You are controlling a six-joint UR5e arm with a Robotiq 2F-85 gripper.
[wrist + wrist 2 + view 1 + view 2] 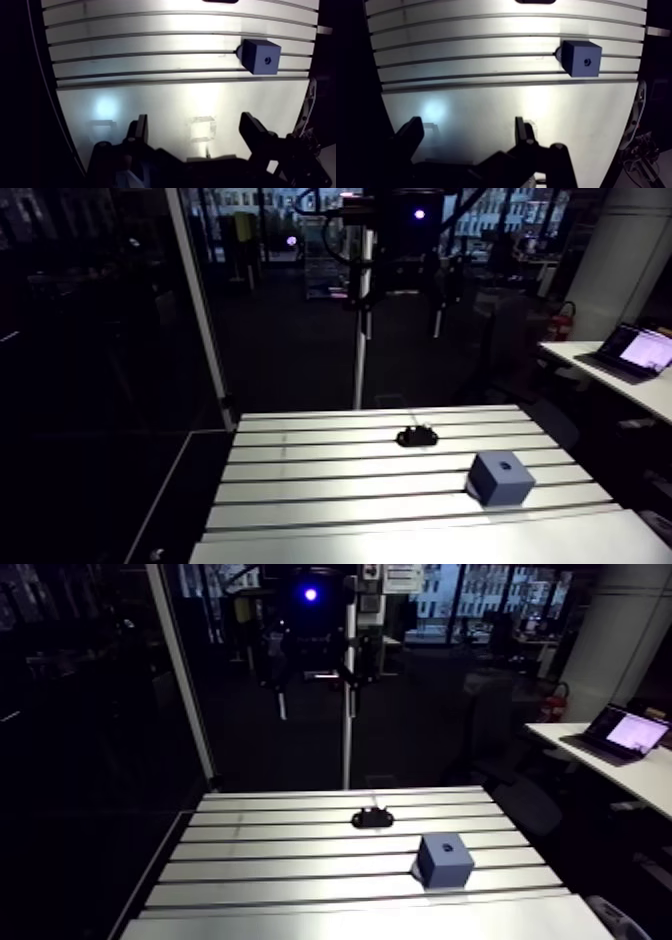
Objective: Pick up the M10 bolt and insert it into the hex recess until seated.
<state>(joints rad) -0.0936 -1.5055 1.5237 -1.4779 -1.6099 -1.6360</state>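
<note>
Desk (150, 100): slotted strips on the far part, a smooth plate on the near part. In the wrist view its side edge curved down past one of my fingers, with darkness beyond. The smooth plate lay bare under my pincer, and the strips between me and the block were open too.

Pincer (196, 125): released, fingers (141, 127) wide apart, only bare plate showing between them, held above the desk.

Block (500, 478): blue-grey cube, upright on the slotted strips near one side edge of the desk, ahead of my pincer and off to one finger's side.

M10 bolt (417, 435): only a small dark shape, lying on a strip towards the far edge, well apart from the block and farther from me than it. Its lie was too dim to tell.

Hex recess (267, 60): a small dark hole in the block's top face; outline not readable.
</note>
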